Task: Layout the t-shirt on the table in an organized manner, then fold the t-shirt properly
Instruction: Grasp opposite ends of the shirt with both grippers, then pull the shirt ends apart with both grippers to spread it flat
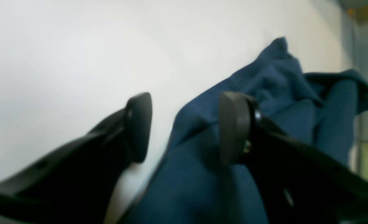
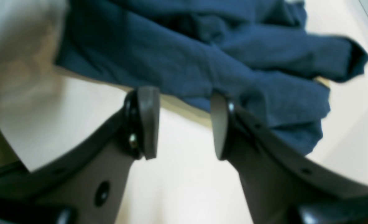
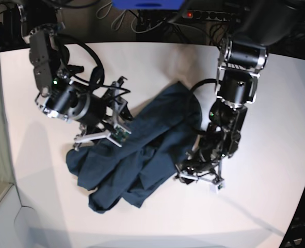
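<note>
Left gripper (image 1: 184,127) open, empty, one finger over the crumpled dark navy cotton t-shirt (image 3: 142,150). Right gripper (image 2: 184,124) likewise parted, empty, beside the cloth's edge. Shirt bunched diagonally between both arms on the matte white table (image 3: 266,103); the left nearer.

Base view looks straight down from overhead at the bench (image 3: 276,103); both wrist views look close along their pincers, sharing the shirt (image 3: 142,150).

matt cloth t-shirt (image 3: 142,150), smooth table (image 3: 266,206)
</note>
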Motion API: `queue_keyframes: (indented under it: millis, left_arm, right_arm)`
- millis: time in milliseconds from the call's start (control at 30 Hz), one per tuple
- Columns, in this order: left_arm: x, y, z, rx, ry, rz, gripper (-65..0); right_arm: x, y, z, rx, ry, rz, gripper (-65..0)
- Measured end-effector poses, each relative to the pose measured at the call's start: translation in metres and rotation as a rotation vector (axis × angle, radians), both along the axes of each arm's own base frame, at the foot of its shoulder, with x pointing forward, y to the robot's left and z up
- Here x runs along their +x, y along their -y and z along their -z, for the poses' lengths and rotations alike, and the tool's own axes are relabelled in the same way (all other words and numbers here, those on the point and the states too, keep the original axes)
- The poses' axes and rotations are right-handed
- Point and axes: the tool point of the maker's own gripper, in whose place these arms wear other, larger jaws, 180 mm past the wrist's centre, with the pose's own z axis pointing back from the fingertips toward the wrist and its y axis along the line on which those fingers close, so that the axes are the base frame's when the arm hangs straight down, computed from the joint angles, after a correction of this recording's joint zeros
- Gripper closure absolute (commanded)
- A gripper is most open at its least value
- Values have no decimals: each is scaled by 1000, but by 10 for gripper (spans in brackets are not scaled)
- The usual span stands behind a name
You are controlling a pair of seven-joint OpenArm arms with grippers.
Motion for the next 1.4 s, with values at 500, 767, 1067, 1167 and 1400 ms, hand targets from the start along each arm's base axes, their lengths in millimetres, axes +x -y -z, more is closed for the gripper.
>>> queue_keyframes:
  millis: [500,767,1067,1167,1400]
  left_arm:
    - [4,53,28,191,52,107,-332]
    - [0,38,37,207,57,95,-234]
    - [-12,10,51,223,64,64,0]
    - [-27,-12,49,234,96,65,-2]
    - [-59,-75,44,147,15,-34,-2]
  right_arm:
    - [-8,33,15,-25,-45,78,-277]
    - [-7,35,14,-31,-41,78,-277]
    - [0,48,9,-23,-27,128,-277]
    - [7,62,4,-36,-6,168,-277]
    - [28,63,-19,-19,65,177,-277]
